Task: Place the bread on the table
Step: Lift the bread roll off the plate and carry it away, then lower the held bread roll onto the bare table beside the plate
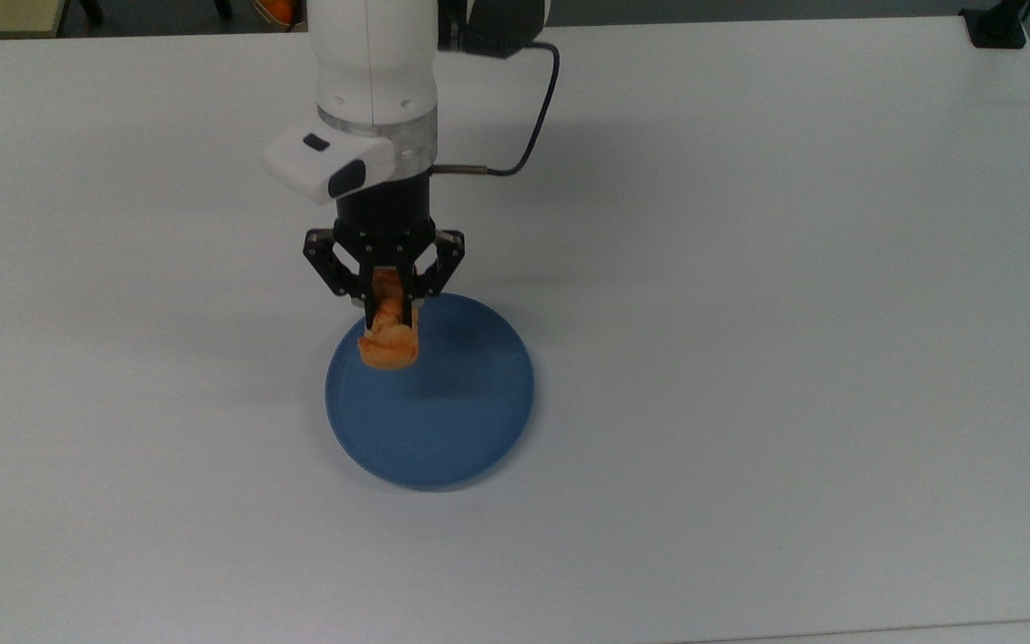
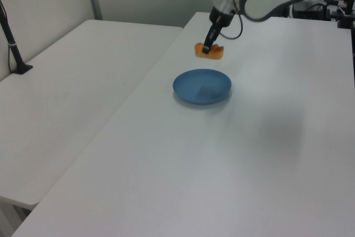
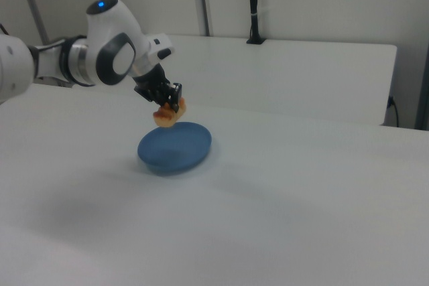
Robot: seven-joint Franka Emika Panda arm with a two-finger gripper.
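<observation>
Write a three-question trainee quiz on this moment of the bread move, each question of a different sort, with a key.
1. True or false: the bread rests on the blue plate.
2. What is the gripper shut on?
A. the plate
B. the bread
C. nothing
3. Fill in: the task's goal surface is the white ____.

Key:
1. False; the left view shows it lifted clear above the plate.
2. B
3. table
</observation>
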